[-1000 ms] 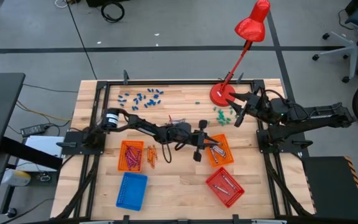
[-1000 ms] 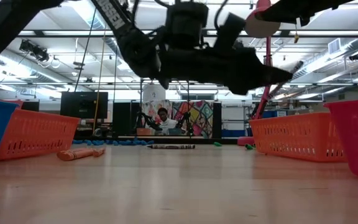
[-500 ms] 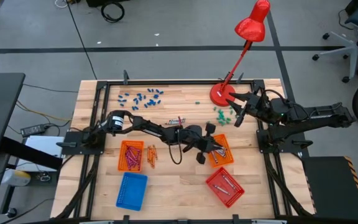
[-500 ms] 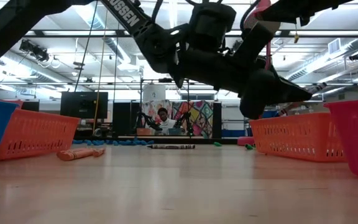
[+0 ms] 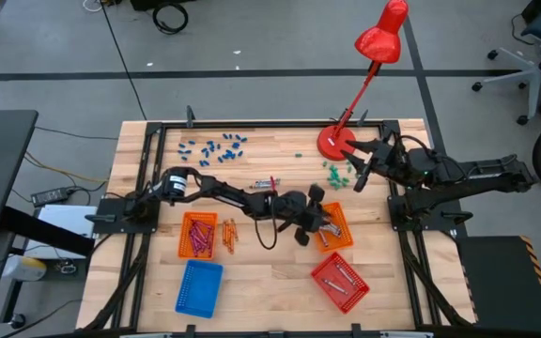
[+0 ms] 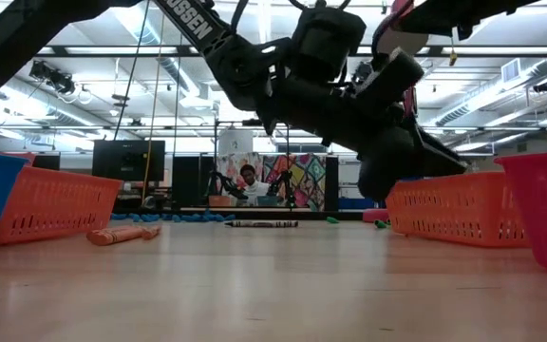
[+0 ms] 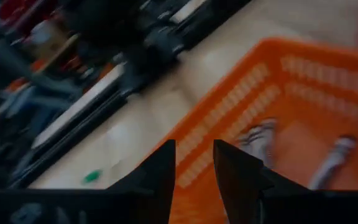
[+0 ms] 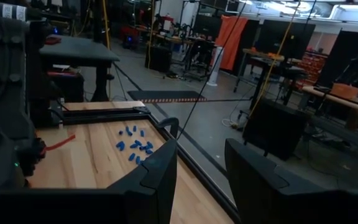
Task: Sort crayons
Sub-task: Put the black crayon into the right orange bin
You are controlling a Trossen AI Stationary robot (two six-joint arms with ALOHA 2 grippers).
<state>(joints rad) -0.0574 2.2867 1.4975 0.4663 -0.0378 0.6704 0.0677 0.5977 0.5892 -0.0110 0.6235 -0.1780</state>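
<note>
Left claw hangs released over the orange basket holding grey crayons. Right claw waits, parted, empty. Risk: descending claw could clip the basket rim, shifting it.

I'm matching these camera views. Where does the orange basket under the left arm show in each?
High: orange basket, right of centre, under the left gripper.
Low: right side.
Left wrist: past the fingers, grey crayons inside.
Right wrist: not in it.
Shared landmark: left gripper.
</note>
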